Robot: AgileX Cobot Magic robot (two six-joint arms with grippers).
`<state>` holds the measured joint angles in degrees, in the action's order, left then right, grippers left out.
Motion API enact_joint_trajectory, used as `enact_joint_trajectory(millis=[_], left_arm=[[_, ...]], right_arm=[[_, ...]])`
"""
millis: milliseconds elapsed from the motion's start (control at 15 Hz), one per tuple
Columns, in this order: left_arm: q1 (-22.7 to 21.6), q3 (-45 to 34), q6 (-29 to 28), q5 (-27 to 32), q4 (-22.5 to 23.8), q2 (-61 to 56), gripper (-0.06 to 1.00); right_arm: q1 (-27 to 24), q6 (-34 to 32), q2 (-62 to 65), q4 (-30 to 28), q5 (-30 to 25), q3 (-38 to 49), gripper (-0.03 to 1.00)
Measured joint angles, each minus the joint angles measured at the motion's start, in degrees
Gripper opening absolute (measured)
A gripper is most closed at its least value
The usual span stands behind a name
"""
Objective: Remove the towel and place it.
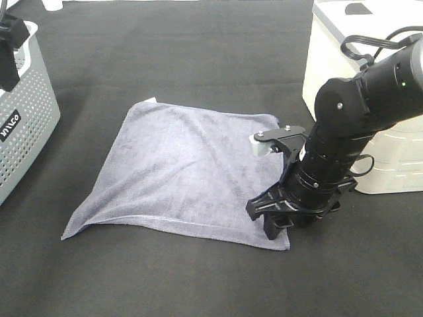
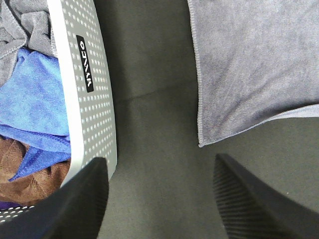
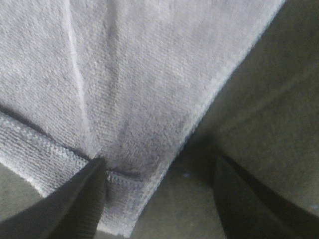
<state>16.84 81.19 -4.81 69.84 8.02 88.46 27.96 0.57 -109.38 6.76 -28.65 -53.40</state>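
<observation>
The towel (image 1: 178,175) lies spread flat on the dark counter (image 1: 198,59), well clear of the basket (image 1: 26,119). My right claw (image 1: 274,221) sits spread open at its near corner, holding nothing. I judge placing done; next I lift away. My left claw (image 2: 159,199) hangs open beside the basket.

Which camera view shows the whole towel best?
The exterior high view: the whole towel lies spread on the dark table, all four corners visible. The left wrist view shows only one corner beside the basket; the right wrist view shows one corner, close and blurry.
</observation>
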Motion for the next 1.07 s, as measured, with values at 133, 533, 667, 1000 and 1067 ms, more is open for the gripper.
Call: enact_joint_trajectory(millis=[133,533,667,1000,1067], left_arm=[[0.0,0.0,0.4,0.0,0.0,0.0,0.58],[0.0,0.0,0.4,0.0,0.2,0.0,0.58],[0.0,0.0,0.4,0.0,0.2,0.0,0.58],[0.0,0.0,0.4,0.0,-0.3,0.0,0.58],[0.0,0.0,0.4,0.0,-0.3,0.0,0.58]], right_arm=[[0.0,1.7,0.0,2.1,-5.6,0.0,0.6],[0.2,3.8,4.9,3.6,-13.2,3.5,0.59],[0.2,4.0,9.4,3.7,-7.2,3.4,0.59],[0.2,4.1,2.0,3.3,-4.6,-0.4,0.59],[0.2,4.1,0.6,3.3,-5.4,-0.5,0.59]])
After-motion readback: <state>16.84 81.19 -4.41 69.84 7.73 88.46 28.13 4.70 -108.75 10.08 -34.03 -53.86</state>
